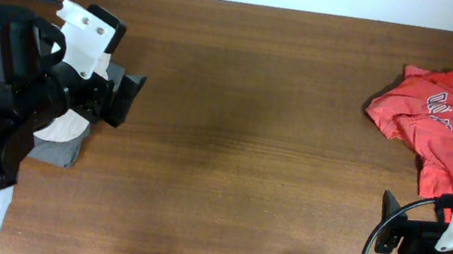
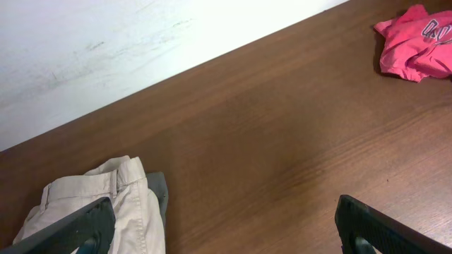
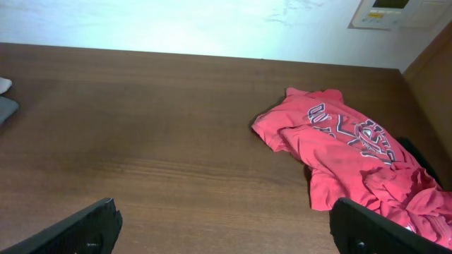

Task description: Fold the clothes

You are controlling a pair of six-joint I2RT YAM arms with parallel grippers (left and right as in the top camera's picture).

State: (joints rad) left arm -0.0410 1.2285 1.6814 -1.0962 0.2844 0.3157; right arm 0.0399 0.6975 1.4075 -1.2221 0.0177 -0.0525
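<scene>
Khaki shorts point(image 2: 85, 190) lie crumpled at the left end of the table point(image 1: 250, 150), with nothing gripping them.

They rest on darker grey shorts point(image 2: 159, 189), and in the overhead view most of the pale cloth is hidden under the left arm. The left gripper point(image 2: 224, 219) hangs with its jaws spread wide and empty over bare wood, one finger just in front of the shorts; it does not touch them. The right gripper point(image 3: 224, 222), likewise spread wide and empty, sits at the opposite end near a red T-shirt point(image 3: 339, 148), well apart from the shorts.
</scene>
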